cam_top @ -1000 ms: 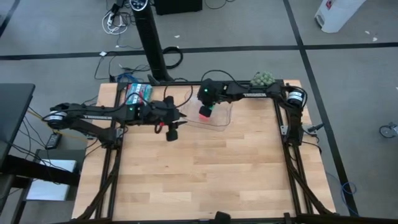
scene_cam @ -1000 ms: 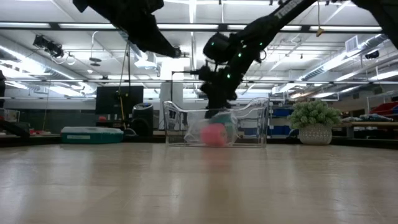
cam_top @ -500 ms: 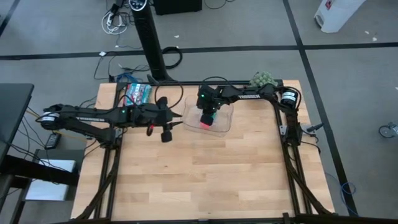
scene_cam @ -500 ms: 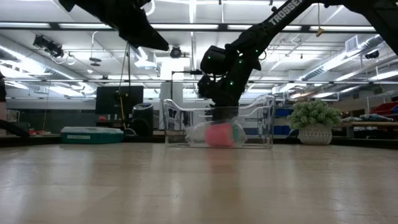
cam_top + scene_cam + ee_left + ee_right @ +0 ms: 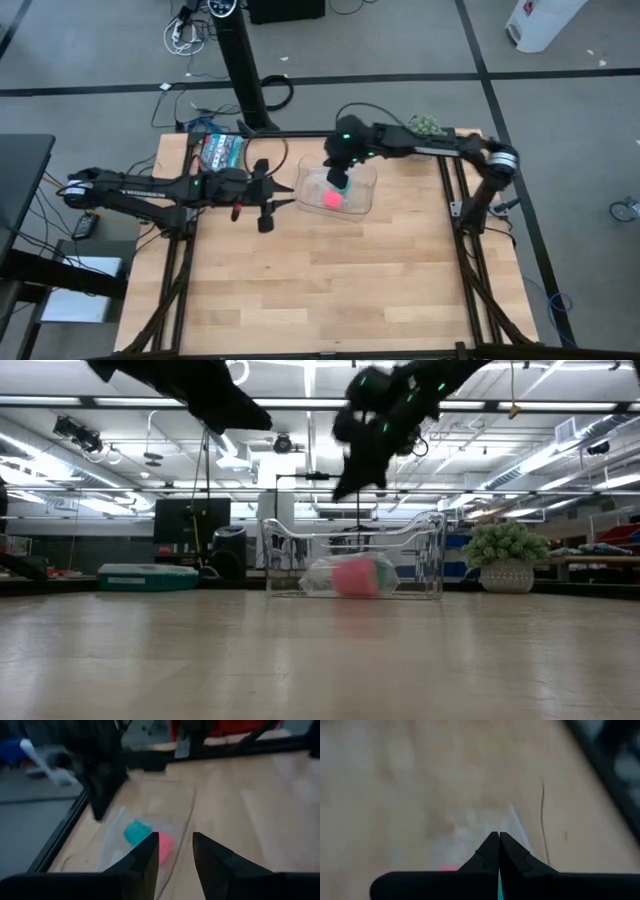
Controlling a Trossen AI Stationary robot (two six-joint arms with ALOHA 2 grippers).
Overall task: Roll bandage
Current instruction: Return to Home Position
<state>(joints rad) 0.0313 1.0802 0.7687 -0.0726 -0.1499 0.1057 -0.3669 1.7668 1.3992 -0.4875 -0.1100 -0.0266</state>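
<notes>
The bandage is a small teal roll [image 5: 136,831]. It lies on the floor of a clear plastic container [image 5: 358,200] at the table's far middle, next to a pink block [image 5: 331,199]. Both also show in the low view: the bandage [image 5: 378,572] and the pink block [image 5: 350,577]. My right gripper [image 5: 340,182] is shut and empty in its wrist view [image 5: 498,836] and hangs above the container [image 5: 340,490]. My left gripper [image 5: 265,215] is open and empty [image 5: 175,840], in the air left of the container.
A flat teal-patterned packet [image 5: 222,150] lies at the far left of the table. A small potted plant [image 5: 422,125] stands at the far right. The wooden tabletop [image 5: 330,290] spreads out toward the near edge.
My right gripper has risen out of the clear container and now hangs above it. The pink block and the teal roll stay lying inside. My left gripper has stayed about where it was.
</notes>
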